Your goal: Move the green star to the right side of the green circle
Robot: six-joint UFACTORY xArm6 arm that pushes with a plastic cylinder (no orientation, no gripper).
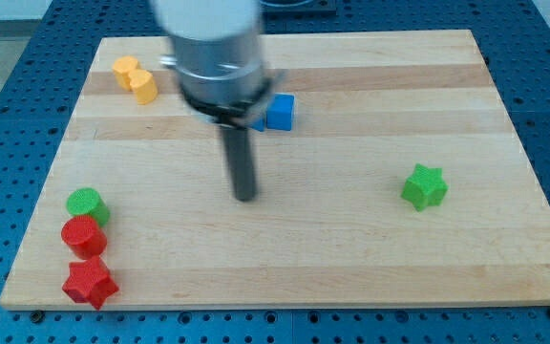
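Observation:
The green star lies at the view's right, mid height on the wooden board. The green circle sits at the view's lower left, touching a red circle below it. My tip rests near the board's middle, far left of the green star and well to the right of the green circle, touching no block.
A red circle and a red star stand just below the green circle. A blue block is partly hidden behind the arm at the top middle. A yellow block lies at the top left.

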